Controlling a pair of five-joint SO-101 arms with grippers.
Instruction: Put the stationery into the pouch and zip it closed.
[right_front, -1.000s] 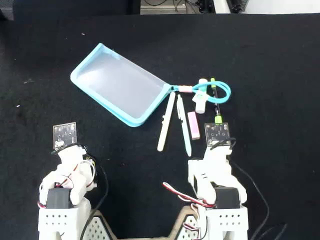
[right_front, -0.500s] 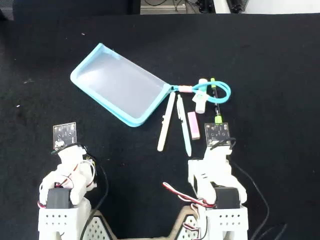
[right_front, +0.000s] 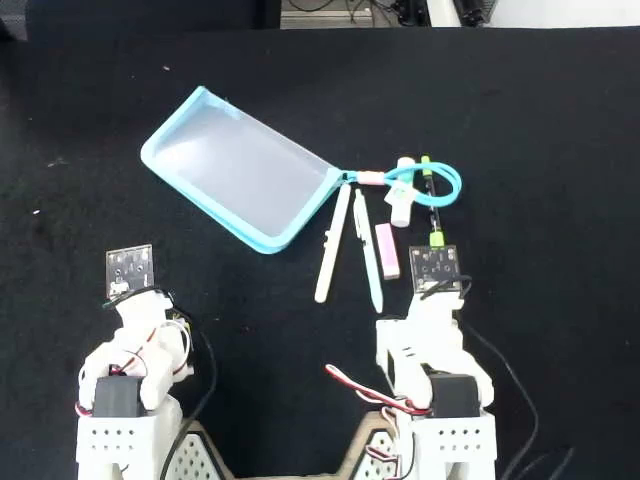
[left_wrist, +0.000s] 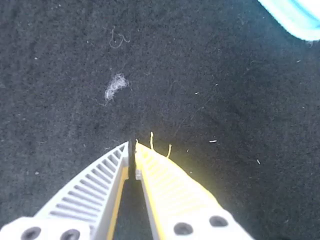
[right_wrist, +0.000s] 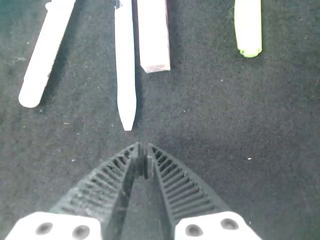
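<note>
- The translucent, blue-trimmed pouch (right_front: 240, 168) lies slantwise on the black desk (right_front: 540, 120). Its cyan wrist loop (right_front: 442, 186) trails from the corner nearest the stationery. Whether the zip is open cannot be told from above.
- None of the stationery is in the pouch yet.
- Just off that corner lie a cream pen (right_front: 332, 245), then a white-and-teal pen (right_front: 368, 258), then a pink eraser (right_front: 387, 250).
- Farther from the pouch, by the loop, lie a small white tube (right_front: 402, 203) and a green-capped marker (right_front: 432, 205).
- The right arm (right_front: 435, 290) sits close to this row, on the far side of it from the pouch. The right arm's jaws are drawn to a narrow slit and hold nothing.
- In the right wrist view the white-and-teal pen's tip (right_wrist: 127, 112) lies straight ahead of the jaws, just apart from them. The eraser (right_wrist: 153, 35) lies beside it.
- Both pens run lengthwise away from the right arm, towards the pouch corner. A straight reach would likely let jaws opened wider straddle a barrel crosswise.
- The left arm (right_front: 135, 300) sits well apart from the stationery, off the pouch's long lower edge. The left arm's jaws are likewise nearly closed and empty, over bare cloth and a lint tuft (left_wrist: 116, 87).
- The right arm is plainly the nearer for the first pick, and the left looks better placed to steady the pouch.
</note>
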